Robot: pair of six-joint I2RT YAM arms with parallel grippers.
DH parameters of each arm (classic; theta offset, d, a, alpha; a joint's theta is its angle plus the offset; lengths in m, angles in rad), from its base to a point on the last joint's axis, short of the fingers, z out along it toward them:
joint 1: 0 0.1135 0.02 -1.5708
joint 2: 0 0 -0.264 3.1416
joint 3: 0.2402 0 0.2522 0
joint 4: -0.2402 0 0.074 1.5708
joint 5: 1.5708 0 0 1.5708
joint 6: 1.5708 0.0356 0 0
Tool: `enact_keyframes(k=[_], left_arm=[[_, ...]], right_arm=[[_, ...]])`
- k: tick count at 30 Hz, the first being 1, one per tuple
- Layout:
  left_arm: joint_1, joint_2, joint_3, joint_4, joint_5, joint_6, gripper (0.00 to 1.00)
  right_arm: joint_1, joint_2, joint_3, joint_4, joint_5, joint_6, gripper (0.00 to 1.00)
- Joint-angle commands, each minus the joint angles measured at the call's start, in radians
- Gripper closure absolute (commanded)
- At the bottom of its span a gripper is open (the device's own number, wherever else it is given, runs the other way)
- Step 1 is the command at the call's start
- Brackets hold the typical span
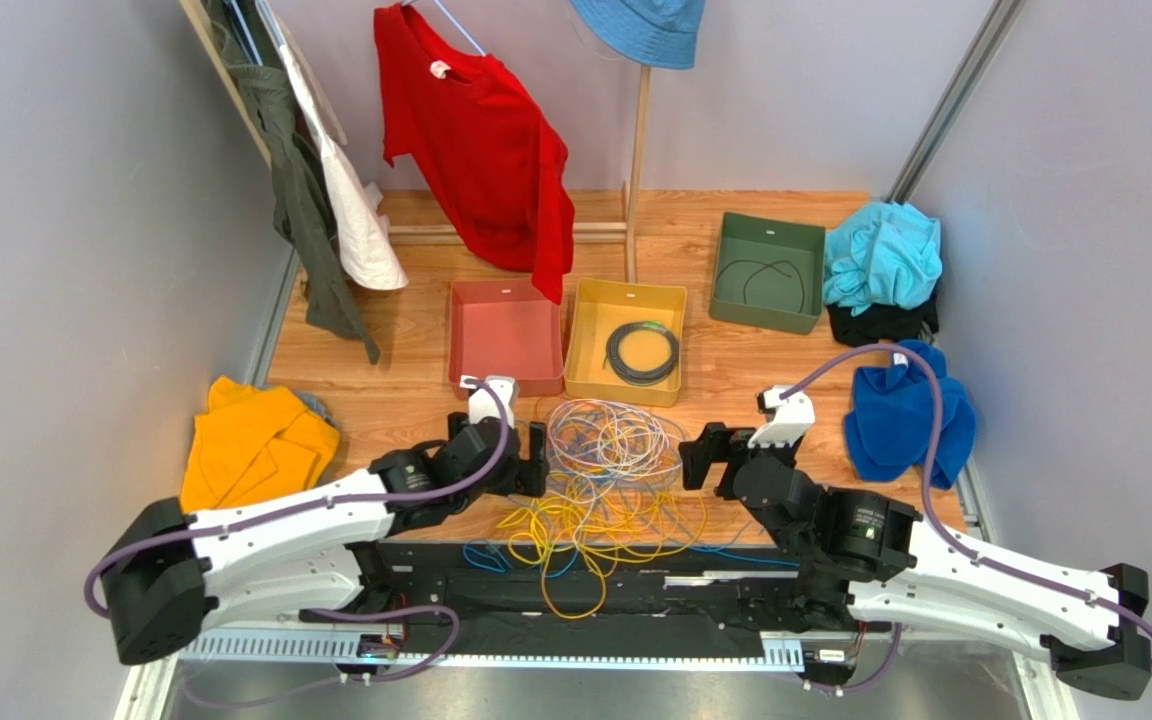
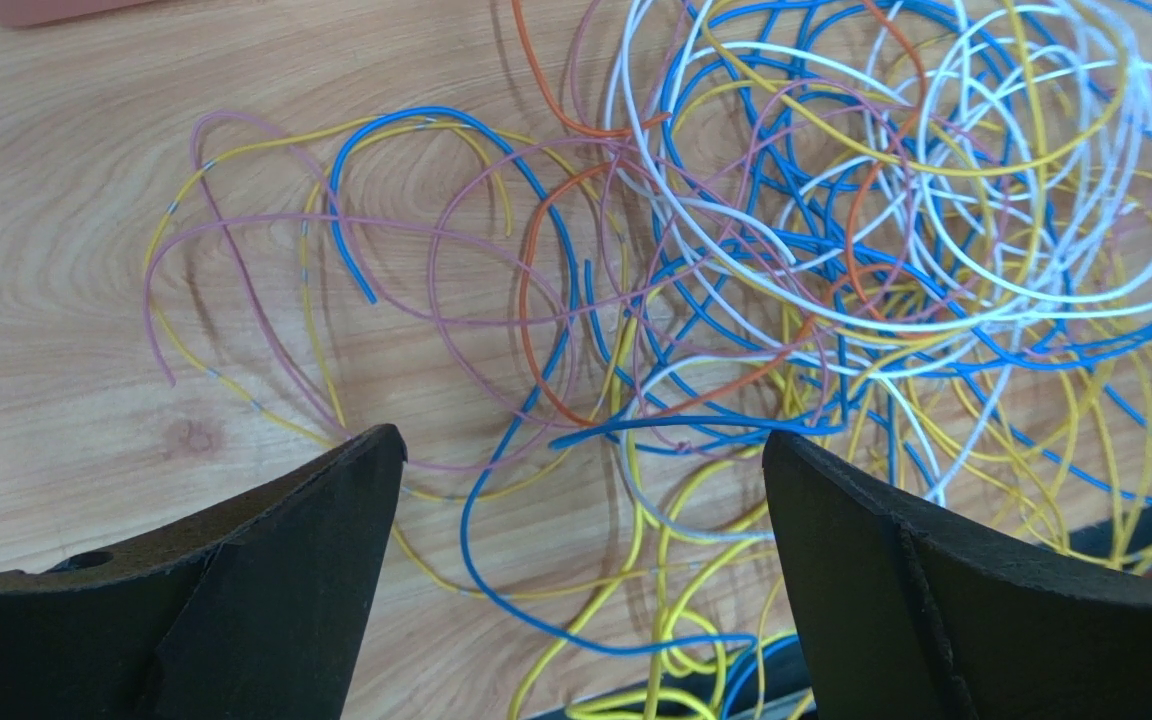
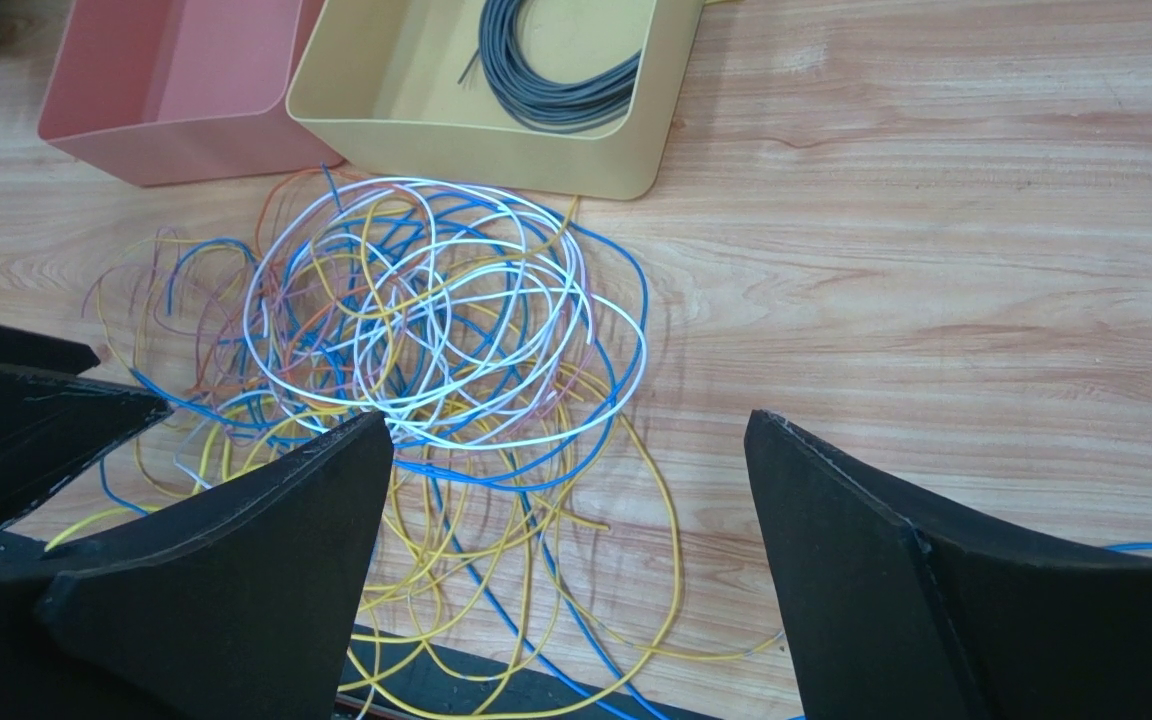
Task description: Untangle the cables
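Observation:
A tangled heap of thin cables in yellow, white, blue, purple and orange lies on the wooden table between the two arms. It fills the right of the left wrist view and the left of the right wrist view. My left gripper is open and empty, just left of the heap, with loose blue and yellow strands on the table between its fingers. My right gripper is open and empty, just right of the heap, over its yellow outer loops.
A red bin, a yellow bin holding a coiled dark cable, and a green bin holding a thin black wire stand behind the heap. Cloths lie at the left and right. Clothes hang at the back.

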Motion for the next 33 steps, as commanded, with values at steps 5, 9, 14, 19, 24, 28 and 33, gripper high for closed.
enact_keyframes(k=[5, 9, 14, 19, 24, 28, 33], left_arm=[[-0.001, 0.227, 0.102, 0.113, -0.041, 0.037, 0.05], [0.005, 0.219, 0.107, 0.126, -0.097, 0.029, 0.25], [0.023, 0.187, 0.13, 0.109, -0.129, 0.048, 0.68], [0.023, 0.105, 0.174, 0.014, -0.149, 0.051, 1.0], [0.023, -0.076, 0.258, -0.071, -0.138, 0.119, 1.0], [0.023, -0.149, 0.409, -0.175, -0.08, 0.196, 1.0], [0.022, -0.146, 0.711, -0.292, -0.026, 0.244, 1.0]], right_arm=[[0.002, -0.002, 0.011, 0.05, 0.015, -0.025, 0.08], [0.002, -0.002, 0.008, 0.054, 0.02, -0.031, 0.08], [0.002, 0.0, 0.005, 0.064, 0.02, -0.036, 0.08], [0.001, -0.002, 0.006, 0.071, 0.012, -0.038, 0.09], [0.004, -0.005, 0.005, 0.08, 0.009, -0.038, 0.09], [0.002, -0.006, 0.008, 0.088, -0.011, -0.036, 0.09], [0.002, -0.012, 0.0, 0.087, -0.029, -0.022, 0.1]])
